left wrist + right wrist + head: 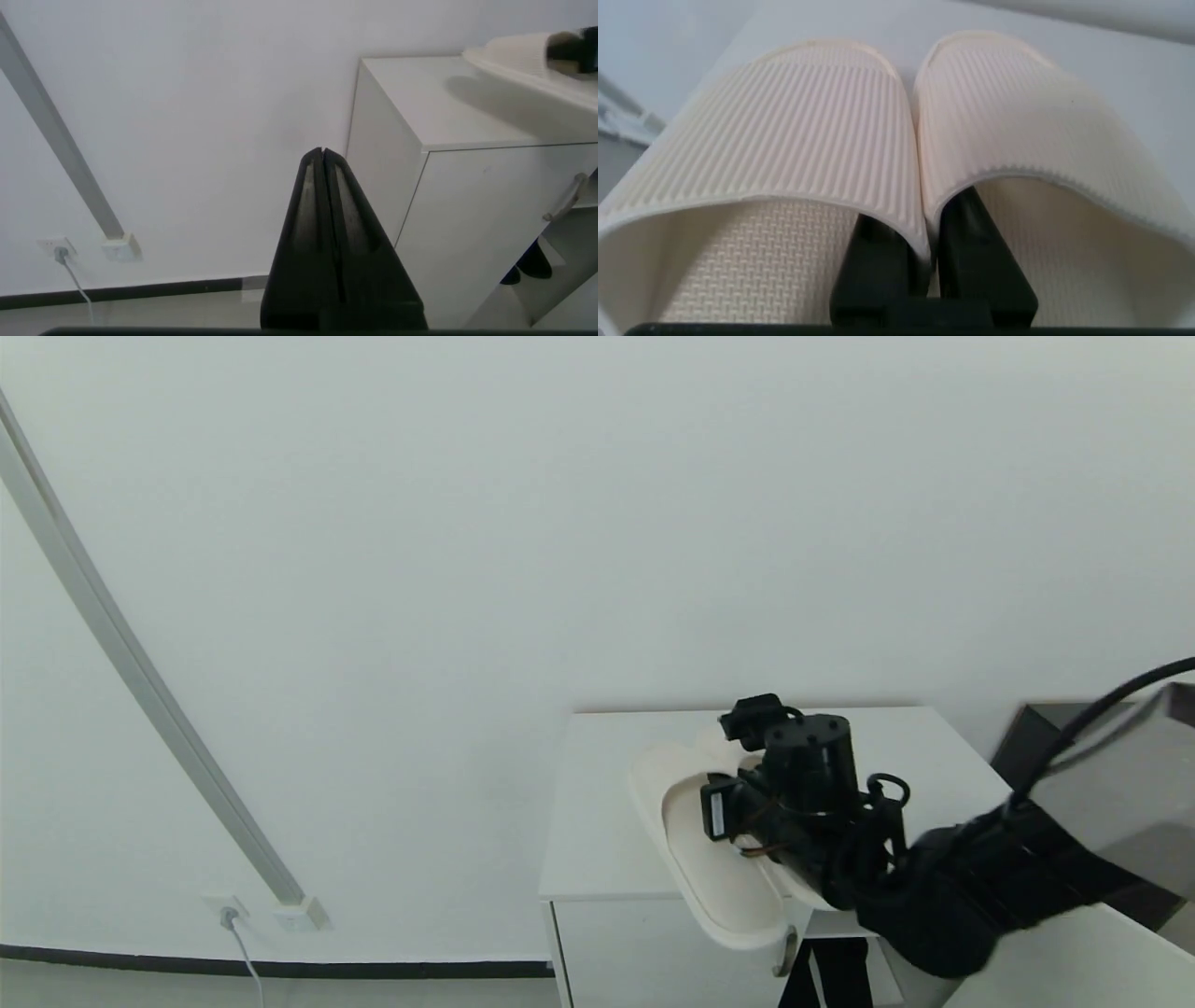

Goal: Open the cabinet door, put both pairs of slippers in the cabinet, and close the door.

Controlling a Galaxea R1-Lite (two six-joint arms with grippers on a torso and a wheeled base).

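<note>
Here we see one white cabinet (607,821) against a plain white wall (467,523). One grey conduit (140,672) runs diagonally down the wall and ends beside one socket (224,907) near the floor. We count two cream slippers (719,887), one pair, over the cabinet top, projecting past its front edge. The right claw (920,229) clamps their adjoining inner walls, one finger inside each. The left claw (323,177) is closed and empty, near the cabinet's side.

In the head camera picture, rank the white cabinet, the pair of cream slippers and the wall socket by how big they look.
1. White cabinet, largest.
2. Cream slippers.
3. Wall socket, smallest; it sits farther off, so true size is unsure.
</note>
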